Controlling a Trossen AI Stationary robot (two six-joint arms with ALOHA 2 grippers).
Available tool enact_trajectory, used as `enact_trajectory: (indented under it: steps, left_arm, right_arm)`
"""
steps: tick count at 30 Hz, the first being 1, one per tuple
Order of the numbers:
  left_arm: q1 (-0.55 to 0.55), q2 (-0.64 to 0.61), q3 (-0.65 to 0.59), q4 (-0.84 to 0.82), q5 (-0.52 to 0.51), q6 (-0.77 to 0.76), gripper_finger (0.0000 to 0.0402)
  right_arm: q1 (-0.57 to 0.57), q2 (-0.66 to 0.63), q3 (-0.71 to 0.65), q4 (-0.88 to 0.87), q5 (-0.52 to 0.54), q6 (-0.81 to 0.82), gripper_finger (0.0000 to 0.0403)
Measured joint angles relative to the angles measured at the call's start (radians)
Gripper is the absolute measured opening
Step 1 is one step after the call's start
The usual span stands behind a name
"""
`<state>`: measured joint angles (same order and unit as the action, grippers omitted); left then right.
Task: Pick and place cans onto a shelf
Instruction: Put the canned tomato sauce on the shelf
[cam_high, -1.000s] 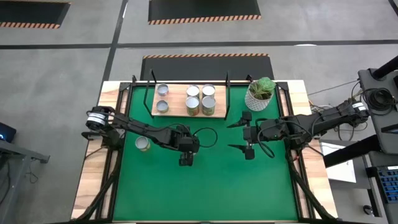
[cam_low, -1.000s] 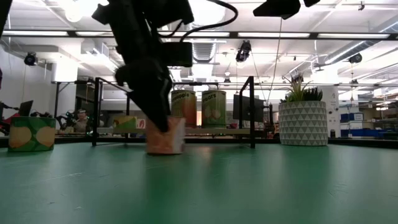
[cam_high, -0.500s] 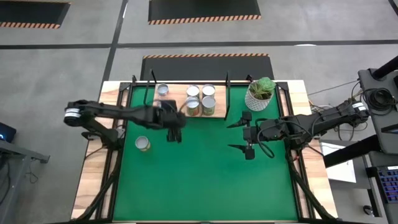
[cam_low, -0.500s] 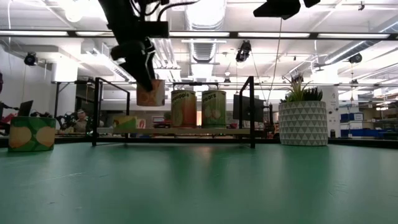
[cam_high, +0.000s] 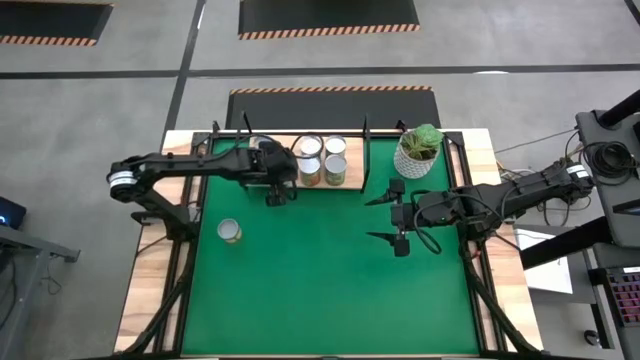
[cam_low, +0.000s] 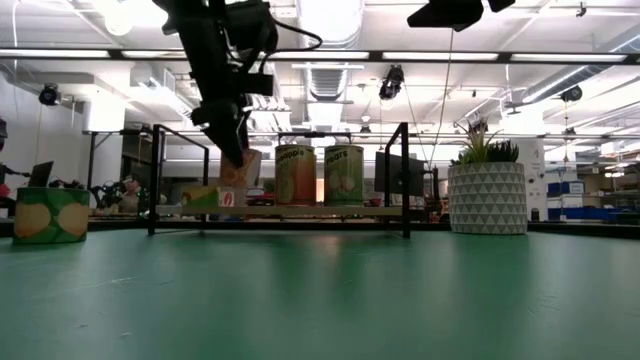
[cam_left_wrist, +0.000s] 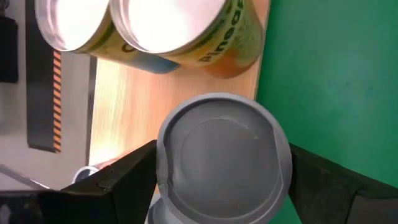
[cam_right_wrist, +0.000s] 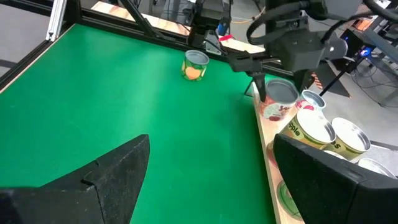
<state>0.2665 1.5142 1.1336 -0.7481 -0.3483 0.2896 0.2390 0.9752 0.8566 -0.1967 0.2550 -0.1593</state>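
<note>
The left gripper (cam_high: 277, 186) grasps a round can (cam_left_wrist: 222, 155) with a dull grey metal lid, holding it at the front edge of the light-wood shelf (cam_high: 352, 158), beside 2 glossy yellow-labelled cans (cam_left_wrist: 186, 25). The right gripper (cam_high: 397, 213) hangs spread wide over the green mat (cam_high: 330, 290), grasping nothing.

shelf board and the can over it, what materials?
Shelf: looks like light wood, visible grain and a matte finish, with thin black uprights, probably metal. Can between the left gripper fingers: likely metal, its dull grey lid has a stamped ring; the side carries a printed label, paper or lacquer unclear.
</note>
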Motion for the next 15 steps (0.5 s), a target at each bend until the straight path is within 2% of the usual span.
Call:
enact_trajectory:
  steps: [4,11,15]
  left_arm:
    - [0.031,0.016,-0.002,0.0,0.001,0.059,0.0298]
    - [0.082,0.042,-0.005,0.036,0.002,0.074,0.0311]
    - [0.099,0.05,-0.005,0.041,0.047,0.088,0.0313]
  right_arm:
    - [0.0,0.0,0.0,0.0,0.0,-0.009,0.0329]
    - [0.0,0.0,0.0,0.0,0.0,-0.016,0.0329]
    - [0.0,0.0,0.0,0.0,0.0,-0.016,0.0329]
